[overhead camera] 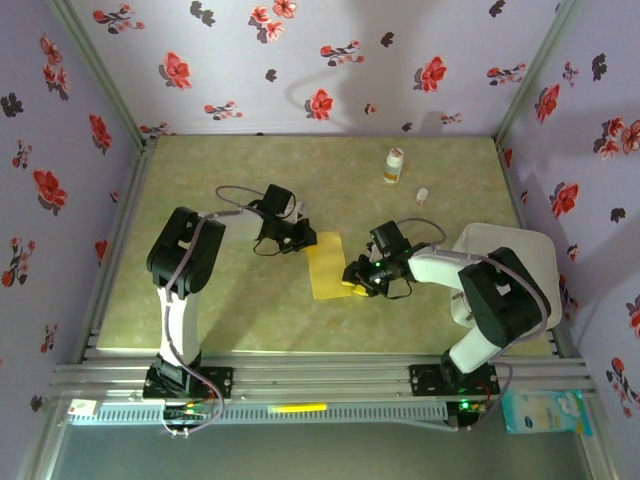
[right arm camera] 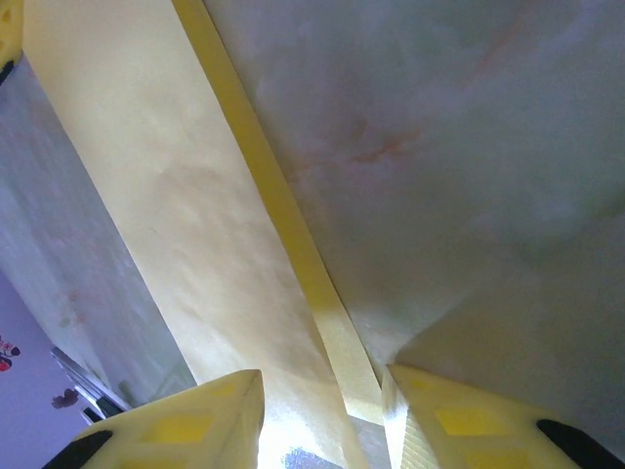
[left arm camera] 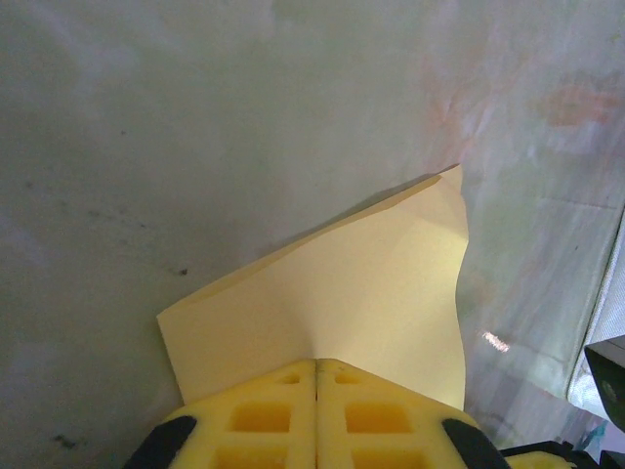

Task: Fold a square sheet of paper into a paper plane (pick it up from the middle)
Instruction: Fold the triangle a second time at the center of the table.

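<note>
Square sheet of paper, folded narrow, lies between our grippers: the left gripper, pressed together, seems to pinch its edge, while the right gripper stands spread astride the opposite edge.

The left arm and right arm share one build: white links between bulky black joint housings, each on a black base plate bolted to the rail. A thin grey cable loops along the left arm's end farthest from the rail. A green light glows at the right base on the rail. The left tool and right tool have yellow fingers with square recesses and black outer corners.
</note>
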